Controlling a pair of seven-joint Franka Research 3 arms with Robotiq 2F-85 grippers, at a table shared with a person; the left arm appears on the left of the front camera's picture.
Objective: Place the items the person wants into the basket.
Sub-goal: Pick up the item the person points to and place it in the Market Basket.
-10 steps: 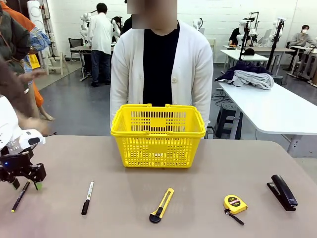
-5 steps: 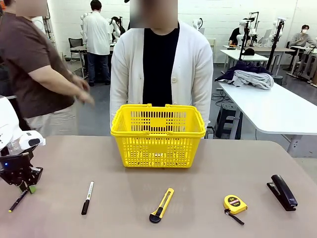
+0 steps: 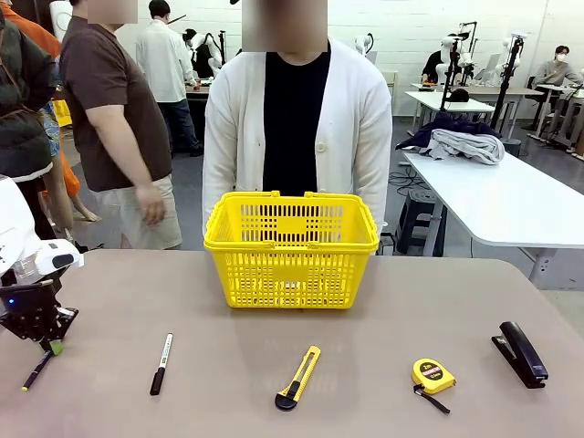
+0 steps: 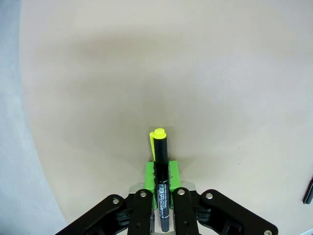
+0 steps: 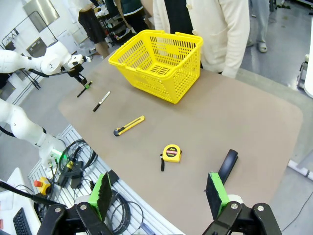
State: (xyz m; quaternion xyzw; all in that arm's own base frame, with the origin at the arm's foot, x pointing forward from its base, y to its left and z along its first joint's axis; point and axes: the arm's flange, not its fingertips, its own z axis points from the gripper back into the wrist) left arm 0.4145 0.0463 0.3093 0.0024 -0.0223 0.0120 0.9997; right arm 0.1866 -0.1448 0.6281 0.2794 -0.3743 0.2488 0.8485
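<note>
Pen [image 4: 161, 152] clamped in left claw [image 4: 161, 170], its lower end in view.

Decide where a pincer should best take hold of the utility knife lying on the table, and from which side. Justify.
Probably the middle of the utility knife, from straight above, jaws closing across its narrow width. It lies flat on the table, long and slim, slanting slightly, with bare space either side.
</note>
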